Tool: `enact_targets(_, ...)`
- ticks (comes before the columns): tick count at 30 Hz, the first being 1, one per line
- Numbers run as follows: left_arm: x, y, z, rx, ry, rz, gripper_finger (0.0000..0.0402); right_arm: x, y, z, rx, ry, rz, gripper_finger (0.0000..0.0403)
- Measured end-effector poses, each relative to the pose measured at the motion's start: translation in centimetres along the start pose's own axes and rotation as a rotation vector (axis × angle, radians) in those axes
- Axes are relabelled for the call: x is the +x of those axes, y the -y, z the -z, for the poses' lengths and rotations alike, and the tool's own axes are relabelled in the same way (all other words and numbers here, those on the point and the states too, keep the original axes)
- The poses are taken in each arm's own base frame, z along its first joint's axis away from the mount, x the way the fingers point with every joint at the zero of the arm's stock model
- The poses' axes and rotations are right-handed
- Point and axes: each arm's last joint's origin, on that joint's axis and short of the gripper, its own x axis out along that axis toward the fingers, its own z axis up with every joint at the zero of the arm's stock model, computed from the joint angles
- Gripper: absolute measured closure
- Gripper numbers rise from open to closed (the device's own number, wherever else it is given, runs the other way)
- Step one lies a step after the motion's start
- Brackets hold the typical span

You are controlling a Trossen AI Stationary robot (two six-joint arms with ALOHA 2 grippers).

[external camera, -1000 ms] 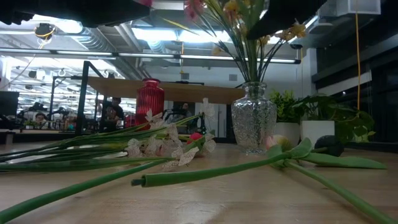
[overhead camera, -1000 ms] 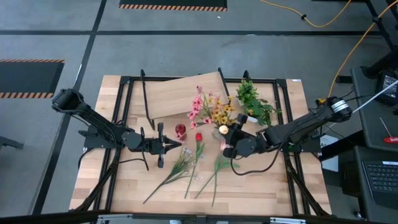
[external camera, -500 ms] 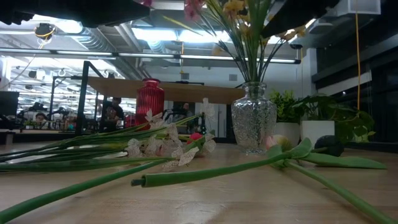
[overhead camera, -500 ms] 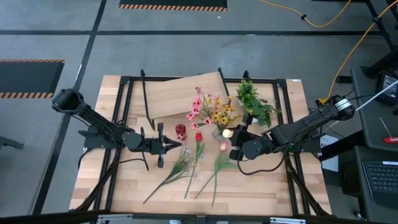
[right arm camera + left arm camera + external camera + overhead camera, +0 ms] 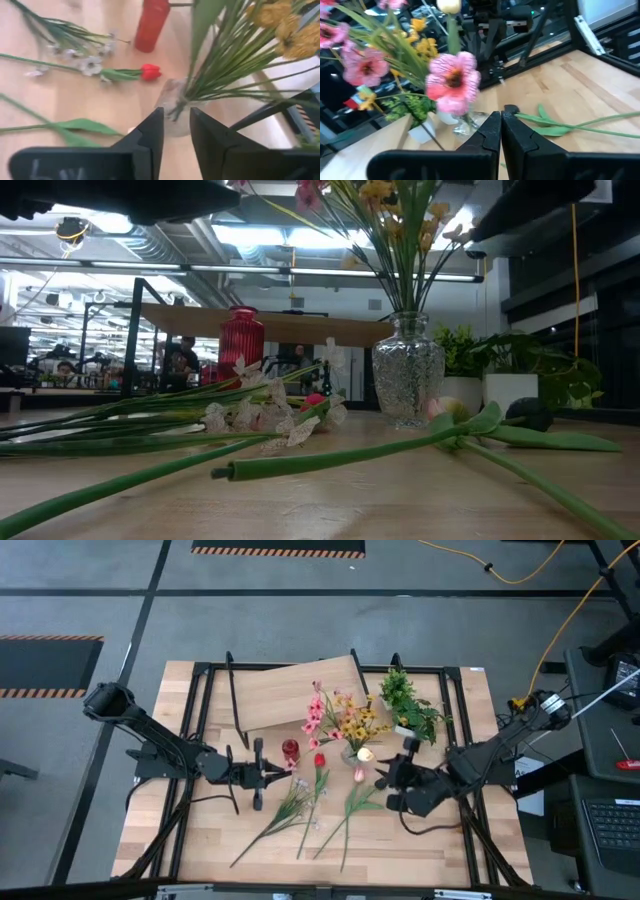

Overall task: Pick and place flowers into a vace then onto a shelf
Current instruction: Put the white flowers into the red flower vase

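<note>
Glass vase point(image 5: 352, 752) base hidden under its flowers point(image 5: 345, 720) from above, shelf point(image 5: 290, 690) just behind, loose stems point(image 5: 300, 805) in front toward bare tabletop point(image 5: 430, 845), right claw point(image 5: 385, 780) beside vase, fingers slightly apart, empty, left claw point(image 5: 285, 774) shut, empty, just in front and left of red vase point(image 5: 290, 749).

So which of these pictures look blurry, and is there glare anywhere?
Right wrist view: soft all over, the red vase smeared. Left wrist view: the near pink striped flower is fuzzy. Low view: bright ceiling lights glare behind the clear glass vase. High view: evenly lit.
</note>
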Motion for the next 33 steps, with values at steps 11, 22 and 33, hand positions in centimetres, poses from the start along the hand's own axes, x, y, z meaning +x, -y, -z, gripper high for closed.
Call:
enact_targets(11,-0.8,2.3,-0.5,-0.099,-0.112,0.143,0.0399,-0.5,-3.7,2.9,-0.002,0.207,-0.17,0.0398)
enact_targets(22,-0.6,5.0,-4.5,-0.302,-0.503,0.126,0.0399,-0.4,-4.2,2.7,0.002,0.312,-0.206,0.0398)
enact_targets(33,1.8,7.9,-4.6,-0.518,-0.934,0.234,0.0397,-0.3,-4.1,2.5,0.014,0.318,-0.203,0.0385)
